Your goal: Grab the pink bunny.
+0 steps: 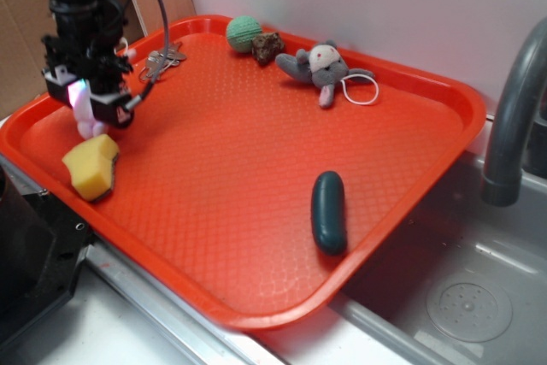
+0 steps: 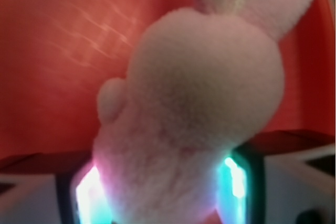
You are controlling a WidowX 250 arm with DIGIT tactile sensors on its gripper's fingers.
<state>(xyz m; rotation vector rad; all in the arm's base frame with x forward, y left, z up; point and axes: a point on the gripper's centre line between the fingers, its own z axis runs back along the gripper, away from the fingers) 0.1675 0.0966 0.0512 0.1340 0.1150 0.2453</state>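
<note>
Pink bunny [image 2: 205, 103] sat between the gripper [image 1: 85, 100] fingers at the near-left edge of the red tray [image 1: 256, 168], just above the yellow sponge [image 1: 92, 166]. The wrist view showed the jaws closed onto the plush body, pads pressed against both flanks. Judged light, soft and compressible, the toy would deform under load; a mid-body hold was preferable to ears or loop cord. The grey plush [image 1: 323, 66] lay well apart.
</note>
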